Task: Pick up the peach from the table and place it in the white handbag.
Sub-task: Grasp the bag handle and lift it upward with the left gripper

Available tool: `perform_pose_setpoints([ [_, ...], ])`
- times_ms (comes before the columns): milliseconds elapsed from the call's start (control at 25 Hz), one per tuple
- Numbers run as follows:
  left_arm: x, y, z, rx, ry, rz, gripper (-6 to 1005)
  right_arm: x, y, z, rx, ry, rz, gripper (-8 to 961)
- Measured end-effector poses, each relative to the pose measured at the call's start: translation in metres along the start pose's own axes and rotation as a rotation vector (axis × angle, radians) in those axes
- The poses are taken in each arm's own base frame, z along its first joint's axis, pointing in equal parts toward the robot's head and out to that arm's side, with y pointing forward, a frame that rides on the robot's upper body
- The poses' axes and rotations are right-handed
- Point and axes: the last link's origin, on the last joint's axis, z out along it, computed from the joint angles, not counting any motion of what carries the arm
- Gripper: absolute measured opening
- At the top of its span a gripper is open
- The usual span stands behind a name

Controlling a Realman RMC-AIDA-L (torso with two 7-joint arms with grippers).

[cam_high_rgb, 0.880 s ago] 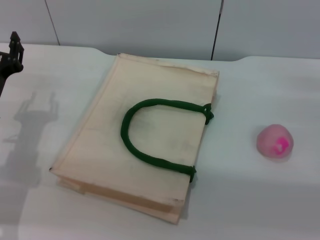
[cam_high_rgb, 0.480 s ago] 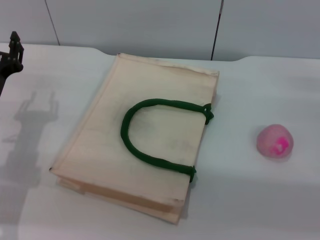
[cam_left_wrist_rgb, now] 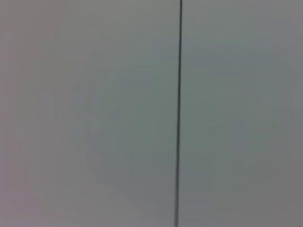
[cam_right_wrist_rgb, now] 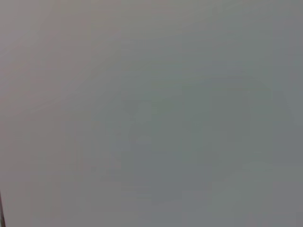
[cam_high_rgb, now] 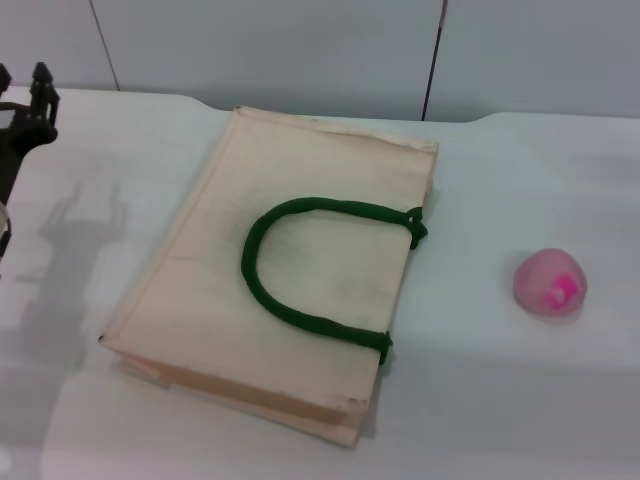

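Observation:
The peach (cam_high_rgb: 549,284), pale pink with a magenta blotch, sits on the white table (cam_high_rgb: 480,400) at the right. The white handbag (cam_high_rgb: 280,270) lies flat in the middle of the table, and its dark green loop handle (cam_high_rgb: 300,265) rests on top of it. My left gripper (cam_high_rgb: 22,78) hangs above the table's far left edge, well away from both bag and peach, with its two fingers apart and nothing between them. My right gripper is out of view. Both wrist views show only a plain grey wall.
A grey panelled wall (cam_high_rgb: 300,50) with dark vertical seams stands behind the table. The left arm's shadow (cam_high_rgb: 70,250) falls on the table left of the bag. A wall seam (cam_left_wrist_rgb: 179,113) shows in the left wrist view.
My left gripper has shifted a little to the right into view, so both of its fingers now show. The bag and the peach have not moved.

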Motion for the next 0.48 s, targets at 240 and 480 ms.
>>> perform_pose_setpoints([
  [240, -0.001, 0.007, 0.001, -0.095, -0.034, -0.124, 473, 0.002, 0.001, 0.001, -0.024, 0.026, 0.062, 861],
  [480, 0.008, 0.002, 0.009, -0.229, -0.112, -0.285, 476, -0.004, 0.01, 0.009, -0.161, 0.085, 0.078, 861],
])
